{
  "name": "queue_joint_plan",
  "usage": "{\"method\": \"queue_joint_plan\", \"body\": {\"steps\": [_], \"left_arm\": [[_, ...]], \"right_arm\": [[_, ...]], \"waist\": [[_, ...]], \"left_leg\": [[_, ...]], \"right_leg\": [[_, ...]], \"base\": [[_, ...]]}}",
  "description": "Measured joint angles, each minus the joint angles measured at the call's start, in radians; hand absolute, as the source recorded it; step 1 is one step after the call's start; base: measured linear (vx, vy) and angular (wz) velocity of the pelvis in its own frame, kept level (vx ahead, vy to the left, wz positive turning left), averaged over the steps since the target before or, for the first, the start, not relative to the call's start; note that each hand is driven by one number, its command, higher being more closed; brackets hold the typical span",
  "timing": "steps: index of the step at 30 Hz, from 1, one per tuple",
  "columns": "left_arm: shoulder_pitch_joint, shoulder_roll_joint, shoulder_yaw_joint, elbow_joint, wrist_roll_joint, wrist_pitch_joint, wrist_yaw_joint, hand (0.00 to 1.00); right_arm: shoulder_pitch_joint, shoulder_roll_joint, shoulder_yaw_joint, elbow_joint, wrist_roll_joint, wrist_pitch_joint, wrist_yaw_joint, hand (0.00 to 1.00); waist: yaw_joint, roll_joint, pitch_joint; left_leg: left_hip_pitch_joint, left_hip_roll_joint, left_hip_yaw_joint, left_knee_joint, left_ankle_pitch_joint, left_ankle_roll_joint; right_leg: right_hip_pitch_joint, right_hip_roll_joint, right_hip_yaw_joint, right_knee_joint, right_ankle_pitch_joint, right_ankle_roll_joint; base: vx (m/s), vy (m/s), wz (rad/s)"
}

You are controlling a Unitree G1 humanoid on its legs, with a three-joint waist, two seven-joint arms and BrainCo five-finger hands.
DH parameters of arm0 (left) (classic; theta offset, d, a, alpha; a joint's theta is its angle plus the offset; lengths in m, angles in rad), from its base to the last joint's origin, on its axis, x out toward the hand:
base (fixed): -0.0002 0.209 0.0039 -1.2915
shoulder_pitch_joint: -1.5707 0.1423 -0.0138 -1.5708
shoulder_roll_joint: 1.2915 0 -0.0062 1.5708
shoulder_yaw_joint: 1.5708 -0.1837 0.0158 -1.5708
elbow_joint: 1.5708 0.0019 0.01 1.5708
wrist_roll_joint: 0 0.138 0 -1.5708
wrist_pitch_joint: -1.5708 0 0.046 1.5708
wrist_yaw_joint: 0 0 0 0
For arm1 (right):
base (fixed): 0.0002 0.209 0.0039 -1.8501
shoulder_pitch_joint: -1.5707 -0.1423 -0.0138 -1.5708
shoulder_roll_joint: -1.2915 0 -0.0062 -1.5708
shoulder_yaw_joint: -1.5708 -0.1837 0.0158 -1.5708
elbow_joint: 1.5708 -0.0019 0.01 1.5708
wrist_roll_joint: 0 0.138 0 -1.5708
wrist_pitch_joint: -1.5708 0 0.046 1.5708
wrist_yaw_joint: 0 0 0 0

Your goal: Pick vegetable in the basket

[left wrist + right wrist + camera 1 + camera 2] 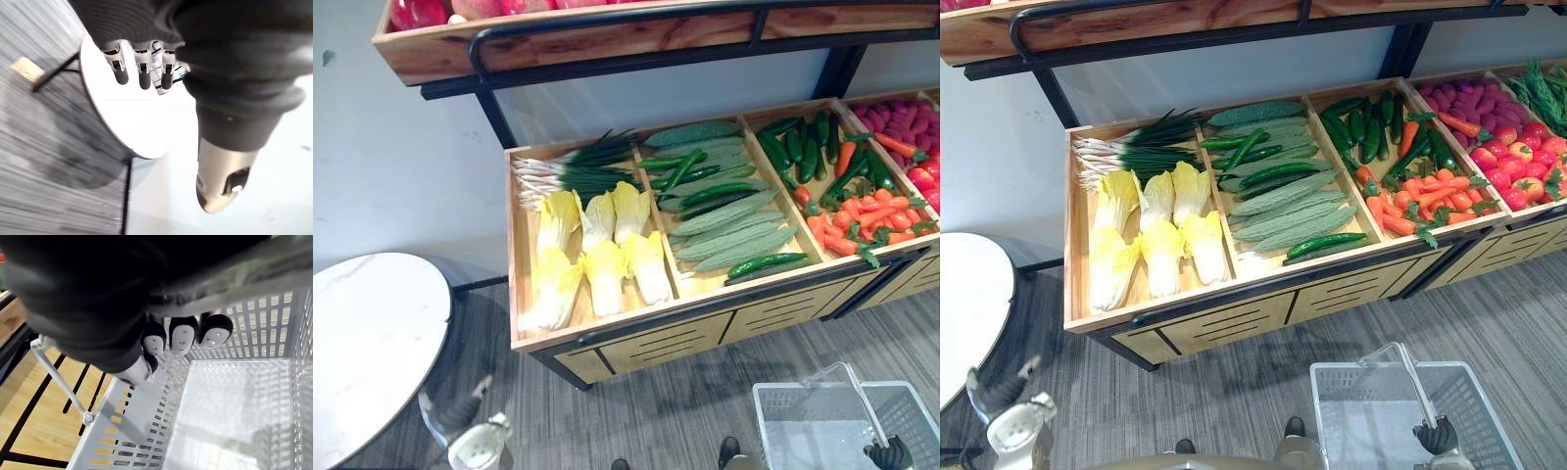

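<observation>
A wooden display bin stands ahead, divided into compartments. The left one holds spring onions and yellow endives. The middle one holds cucumbers and pale bitter gourds. To the right lie green peppers, carrots, tomatoes and purple roots. My right hand hangs low at the right, shut on the handle of an empty grey plastic basket. My left hand hangs low at the left with relaxed fingers, holding nothing and well short of the bin.
A round white table stands on thin black legs beside my left hand. An upper wooden shelf with red fruit overhangs the back of the bin. Grey striped floor lies between me and the bin.
</observation>
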Motion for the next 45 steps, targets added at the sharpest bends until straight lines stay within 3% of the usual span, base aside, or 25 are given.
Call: {"method": "queue_joint_plan", "body": {"steps": [7, 14, 16, 20, 25, 32, 37, 45], "left_arm": [[-0.005, -0.002, -0.006, -0.265, 0.004, -0.104, 0.018, 0.00], [-0.016, -0.001, -0.089, -0.317, 0.010, -0.105, -0.013, 0.00], [-0.019, 0.008, -0.119, -0.311, 0.055, -0.104, -0.012, 0.00], [-0.079, 0.062, -0.195, -0.201, 0.095, -0.060, -0.013, 0.00], [-0.112, 0.074, -0.260, -0.108, 0.092, -0.029, -0.045, 0.00], [-0.131, 0.078, -0.271, -0.010, 0.078, -0.015, -0.073, 0.00], [-0.164, 0.100, -0.276, 0.061, -0.005, 0.055, -0.075, 0.00], [-0.167, 0.102, -0.275, 0.082, -0.004, 0.088, -0.049, 0.00]], "right_arm": [[0.009, 0.065, -0.001, 0.005, 0.000, 0.000, -0.052, 1.00], [0.006, 0.086, 0.003, 0.038, -0.001, -0.001, -0.075, 1.00], [0.002, 0.087, 0.007, 0.038, -0.002, -0.008, -0.077, 1.00], [0.000, 0.087, 0.042, 0.038, -0.002, -0.011, -0.092, 1.00], [0.005, 0.092, 0.060, 0.038, -0.002, -0.011, -0.092, 1.00], [0.013, 0.093, 0.083, 0.039, -0.002, -0.011, -0.093, 1.00], [0.010, 0.093, 0.094, 0.039, -0.004, -0.012, -0.095, 1.00], [0.011, 0.094, 0.128, 0.039, -0.006, -0.012, -0.120, 1.00]], "waist": [[-0.001, -0.014, -0.010], [-0.006, -0.022, -0.024], [-0.010, -0.024, -0.024], [-0.023, -0.028, -0.027], [-0.025, -0.043, -0.029], [-0.026, -0.050, -0.032], [-0.026, -0.051, -0.032], [-0.026, -0.053, -0.031]], "left_leg": [[0.007, 0.000, -0.004, -0.013, 0.002, 0.003], [0.022, 0.001, 0.015, -0.018, -0.002, 0.002], [0.026, 0.003, 0.032, -0.017, -0.006, 0.002], [0.039, 0.006, 0.068, -0.014, -0.017, 0.003], [0.055, 0.006, 0.098, -0.015, -0.024, 0.000], [0.068, 0.003, 0.115, -0.015, -0.032, -0.001], [0.072, 0.004, 0.119, -0.014, -0.033, -0.002], [0.073, 0.004, 0.135, -0.014, -0.037, -0.002]], "right_leg": [[0.014, 0.003, -0.005, -0.013, 0.001, 0.001], [0.019, 0.011, 0.011, -0.029, 0.008, -0.001], [0.015, 0.016, 0.030, -0.034, 0.014, -0.003], [0.013, 0.023, 0.063, -0.037, 0.018, -0.006], [0.012, 0.029, 0.093, -0.043, 0.023, -0.006], [0.012, 0.030, 0.108, -0.049, 0.025, -0.003], [0.012, 0.032, 0.114, -0.048, 0.025, -0.003], [0.010, 0.033, 0.128, -0.048, 0.027, -0.003]], "base": [[0.00, -0.003, 0.01], [0.03, -0.003, -0.07], [0.01, -0.005, -0.23], [-0.01, -0.005, -0.25], [0.00, -0.003, -0.19], [0.02, -0.002, -0.07], [0.00, -0.005, -0.02], [-0.02, -0.008, -0.05]]}}
